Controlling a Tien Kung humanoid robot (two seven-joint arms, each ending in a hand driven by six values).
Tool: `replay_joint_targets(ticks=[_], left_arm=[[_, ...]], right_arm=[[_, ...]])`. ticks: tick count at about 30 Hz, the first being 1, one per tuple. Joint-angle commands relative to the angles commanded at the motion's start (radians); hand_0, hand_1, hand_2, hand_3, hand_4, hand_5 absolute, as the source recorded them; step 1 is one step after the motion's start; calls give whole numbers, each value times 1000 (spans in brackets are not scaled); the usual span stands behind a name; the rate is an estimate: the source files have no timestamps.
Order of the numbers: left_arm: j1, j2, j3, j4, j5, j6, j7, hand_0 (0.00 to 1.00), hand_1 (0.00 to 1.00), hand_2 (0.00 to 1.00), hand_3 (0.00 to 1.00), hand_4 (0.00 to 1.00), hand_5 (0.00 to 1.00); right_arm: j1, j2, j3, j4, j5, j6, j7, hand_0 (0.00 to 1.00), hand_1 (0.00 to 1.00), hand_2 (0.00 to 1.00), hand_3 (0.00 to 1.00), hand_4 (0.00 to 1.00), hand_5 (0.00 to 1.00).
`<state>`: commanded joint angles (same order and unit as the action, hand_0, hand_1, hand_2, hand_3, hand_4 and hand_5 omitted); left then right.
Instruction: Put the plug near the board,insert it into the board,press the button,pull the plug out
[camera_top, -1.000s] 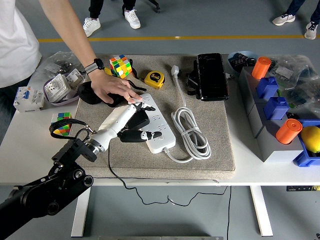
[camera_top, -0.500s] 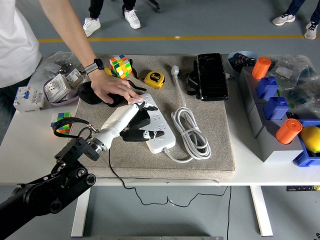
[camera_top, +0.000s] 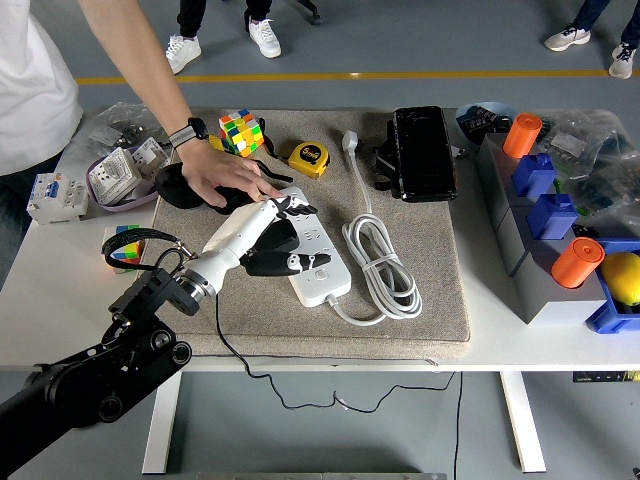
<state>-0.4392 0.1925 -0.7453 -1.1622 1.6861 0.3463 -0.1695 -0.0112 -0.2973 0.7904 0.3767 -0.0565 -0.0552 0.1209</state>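
A white power strip (camera_top: 322, 268) lies at an angle on the grey mat (camera_top: 440, 300). A black plug (camera_top: 278, 243) sits on its middle sockets, and its thin black cable (camera_top: 222, 340) runs off the table's near edge. My left hand (camera_top: 283, 235) is curled around the plug, with fingers over its far side and the thumb against its near side. A person's hand (camera_top: 225, 172) rests flat at the strip's far end. The strip's own white cord (camera_top: 385, 265) is coiled to the right.
A Rubik's cube (camera_top: 240, 130), a yellow tape measure (camera_top: 309, 157) and a black case (camera_top: 420, 150) lie along the mat's far side. A smaller cube (camera_top: 125, 245) sits at the left. Grey and blue boxes (camera_top: 545, 260) with orange cylinders stand at the right.
My left hand has shifted slightly toward the far side. The person's hand has stayed in place.
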Motion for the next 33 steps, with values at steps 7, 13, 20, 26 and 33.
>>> replay_joint_targets(ticks=[7,13,20,26,33], left_arm=[[7,22,-28,-99,-26,-7,8,605,702,721,705,998,617],[23,50,-57,-222,-66,-59,88,378,565,618,705,998,612],[34,70,-99,-331,-93,-153,227,224,419,489,667,925,347],[34,80,-106,-385,-113,-265,355,131,225,303,711,708,106],[27,81,-95,-430,-128,-418,524,64,108,183,862,793,2]], right_arm=[[4,-1,1,2,-3,0,-1,584,634,543,478,735,446],[3,-5,2,1,-6,0,-2,584,634,543,478,735,445],[6,-6,1,2,-8,1,-2,584,634,543,478,735,445],[7,-6,4,1,-9,3,-4,584,635,542,478,735,445],[5,-6,2,0,-8,5,-6,584,635,542,478,735,445]])
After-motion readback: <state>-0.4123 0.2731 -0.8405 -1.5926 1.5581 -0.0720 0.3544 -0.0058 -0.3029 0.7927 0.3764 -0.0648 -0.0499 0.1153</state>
